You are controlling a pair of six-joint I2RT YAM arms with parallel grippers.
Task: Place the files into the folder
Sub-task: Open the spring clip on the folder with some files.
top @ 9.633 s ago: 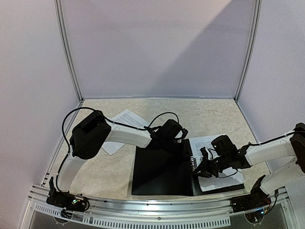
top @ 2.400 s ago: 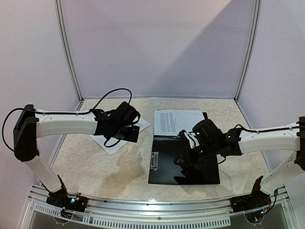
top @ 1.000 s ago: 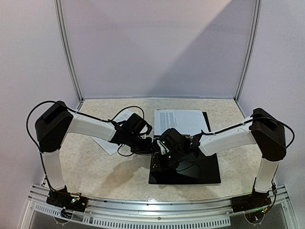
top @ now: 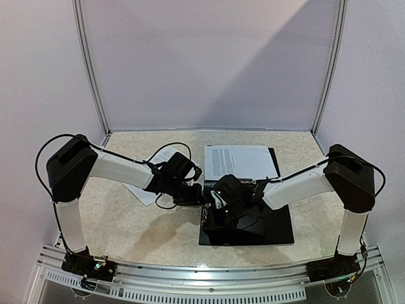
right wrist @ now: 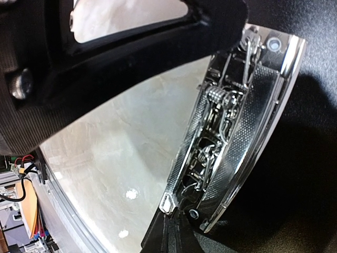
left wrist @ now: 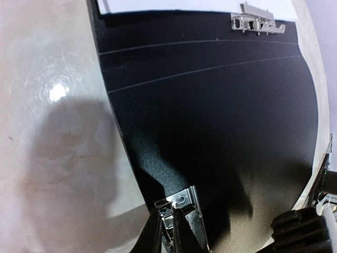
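Paper lies in two places when seen from above. One stack, the files (top: 240, 161), rests on the far half of the single open folder (top: 272, 225), with its long sides running left to right. One lot of loose sheets (top: 147, 193) lies skewed on the table (top: 126, 218), partly under the left arm. The folder lies flat, centre-right on the table, its fold running left to right. Two arms meet at its near left edge, the left gripper (top: 190, 195) just beside the right gripper (top: 218, 212). Neither set of jaws can be read from this height.

Left wrist view: the folder (left wrist: 210, 132) fills the frame, black, with two pale crease lines across it. Two metal fittings show. One metal clip (left wrist: 181, 203) sits at the folder's edge by the table (left wrist: 52, 105). A second clip (left wrist: 253, 23) sits at the top, touching the white edge of the files (left wrist: 195, 5). The left gripper (left wrist: 169, 226) has its narrow tips at the near clip. I cannot tell whether they pinch it. Part of the right gripper (left wrist: 300, 232) shows at the lower right.

Right wrist view: one metal clip (right wrist: 231, 121) runs lengthwise up the frame, its spring and wire showing, on the folder (right wrist: 300, 184) right at its edge beside the table (right wrist: 121, 158). The right gripper (right wrist: 171, 234) has its fingers pressed together at the clip's near end. One black ribbed part (right wrist: 131, 47) crosses the top left, reaching the clip's far end.
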